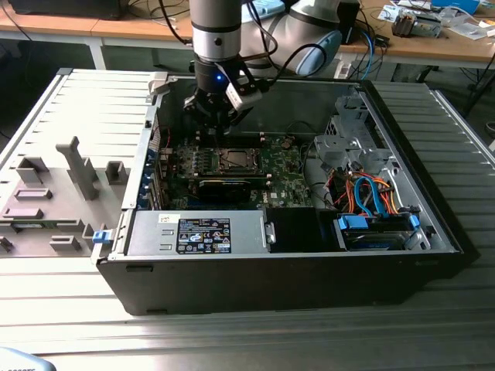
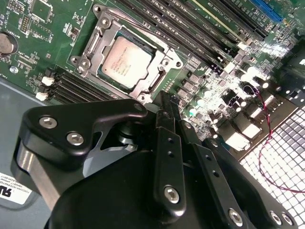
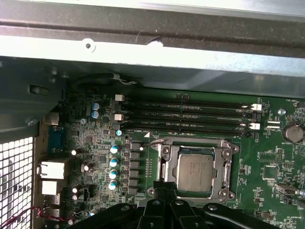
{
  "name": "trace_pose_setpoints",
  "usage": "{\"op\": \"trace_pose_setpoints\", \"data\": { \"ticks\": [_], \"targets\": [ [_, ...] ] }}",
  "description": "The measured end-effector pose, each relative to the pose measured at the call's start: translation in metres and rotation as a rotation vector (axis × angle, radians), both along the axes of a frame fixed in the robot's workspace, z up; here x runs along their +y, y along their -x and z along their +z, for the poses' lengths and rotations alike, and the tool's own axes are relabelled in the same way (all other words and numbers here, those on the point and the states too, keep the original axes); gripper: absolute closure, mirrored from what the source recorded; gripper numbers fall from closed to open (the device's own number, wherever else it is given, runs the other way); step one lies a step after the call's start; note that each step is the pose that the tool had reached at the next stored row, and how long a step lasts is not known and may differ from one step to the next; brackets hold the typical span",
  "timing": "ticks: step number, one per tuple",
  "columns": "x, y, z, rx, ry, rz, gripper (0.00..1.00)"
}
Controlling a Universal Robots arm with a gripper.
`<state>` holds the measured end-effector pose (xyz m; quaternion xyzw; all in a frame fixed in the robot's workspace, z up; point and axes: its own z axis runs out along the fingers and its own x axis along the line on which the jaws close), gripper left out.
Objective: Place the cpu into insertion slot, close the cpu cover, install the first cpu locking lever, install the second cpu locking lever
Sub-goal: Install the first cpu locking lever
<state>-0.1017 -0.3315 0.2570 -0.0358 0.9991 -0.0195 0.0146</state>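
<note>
Pincer: the gripper [image 1: 219,116] hangs inside the open computer case [image 1: 433,232], low over the green board [image 1: 288,179]; in the second wrist view its black fingers [image 2: 167,129] lie pressed together, holding nothing.
Chip: the cpu [image 2: 127,59] sits flat in the insertion slot [image 2: 88,47], grey-beige face up, just ahead of the fingertips and apart from them; in the first wrist view the cpu [image 3: 194,172] lies right beyond the finger ends [image 3: 162,191].
Frame: the cpu cover [image 2: 157,81] lies down around the chip, its square window showing the chip's face, in both wrist views [image 3: 224,162].
Socket from afar: in the exterior view the insertion slot [image 1: 233,161] is a dark square just below the gripper.
Neighbours: long black memory slots [image 3: 190,114] run beside the socket, on its side away from the pincer; a row of blue-topped capacitors [image 3: 114,162] stands off to one side of it.
Further off: red and black wires [image 2: 267,124] trail over a perforated grille [image 2: 281,152], well apart from the chip.
Outside: a grey tray of moulded shapes [image 1: 54,193] sits beside the case on the exterior view's left.
</note>
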Motion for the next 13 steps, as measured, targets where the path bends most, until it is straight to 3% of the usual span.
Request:
{"op": "trace_pose_setpoints", "data": {
  "ticks": [13],
  "targets": [
    [0.0001, 0.0139, -0.0010, 0.0000, 0.0000, 0.000, 0.89]
  ]
}}
